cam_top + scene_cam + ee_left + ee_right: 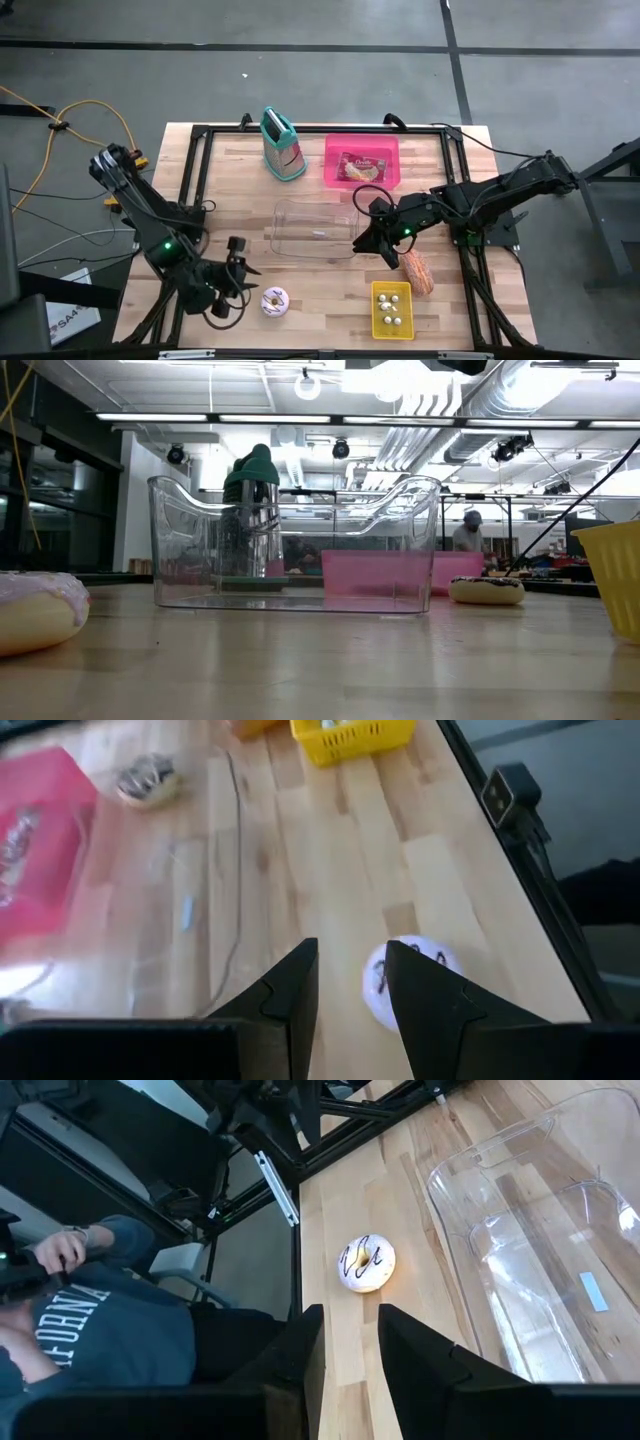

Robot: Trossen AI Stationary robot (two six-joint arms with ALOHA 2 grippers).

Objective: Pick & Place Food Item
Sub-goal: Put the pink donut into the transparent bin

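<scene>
With neither arm carrying anything, here is the table, fingers first.

Left fingers: parted by a narrow gap with bare wood showing between them, pinching nothing.
Left gripper: raised over the near left of the table, nose aimed at the donut, so I read it as lined up for a pick.
Donut: white icing with dark squiggles, flat on the wood just beyond the left fingertips and a little to one side of the gap; not touched.
Right fingers: a slim gap, only tabletop showing between them, gripping nothing.
Right gripper: beside the near right corner of the bin, looking across the table at the same donut, which lies well ahead of it.
Bin: clear, empty, between the two grippers; likely the drop spot, hence its central place.
Roll: brown, just beside the right gripper, untouched.
Yellow basket: near the roll, small pale pieces inside.
Pink tray: beyond the bin, a packet in it.
Grater: upright beside the tray.
</scene>
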